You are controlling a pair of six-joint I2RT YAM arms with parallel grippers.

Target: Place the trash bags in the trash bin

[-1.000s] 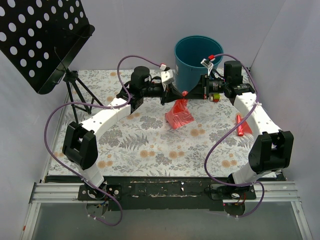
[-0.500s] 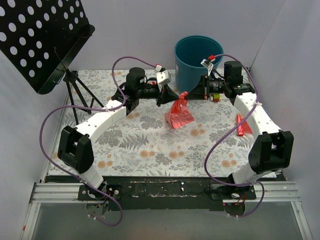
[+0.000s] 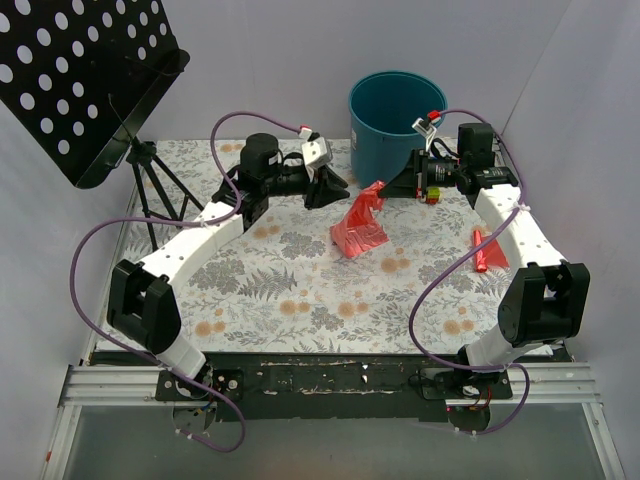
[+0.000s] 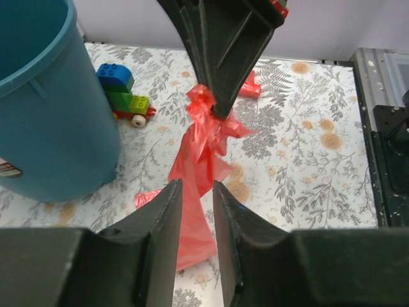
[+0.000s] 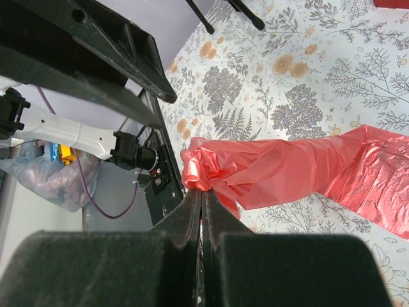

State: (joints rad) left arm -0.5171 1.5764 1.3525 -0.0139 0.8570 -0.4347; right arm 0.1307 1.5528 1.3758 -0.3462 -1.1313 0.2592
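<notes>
**Right tool** (image 5: 202,192): it is clamping shut on the bunched top of the thin, translucent red-pink plastic film trash bag (image 3: 358,228). That end is being held lifted, while the rest of the bag is trailing down onto the floral-patterned worktop (image 3: 280,290) below and ahead of the tool.

**Left tool** (image 4: 197,188): it is facing the right tool almost tip to tip. Its jaws are standing narrowly parted and gripping nothing, and the bag is hanging just ahead of its fingertips.

**Bin:** the round teal-blue plastic trash bin (image 3: 395,120) is standing upright just beyond both tools, close along the left tool's side.

**Surroundings:**
- A small toy of blue and green bricks with a wheel (image 4: 121,93) is lying at the bin's foot, between the bin and the hanging bag.
- A smaller red item (image 3: 487,250) is lying under the right arm, well behind its tool; I cannot tell what it is made of.
- A black perforated music stand (image 3: 80,80) is standing far out past the left tool.
- Purple cables (image 3: 250,120) are looping over both arms.
</notes>
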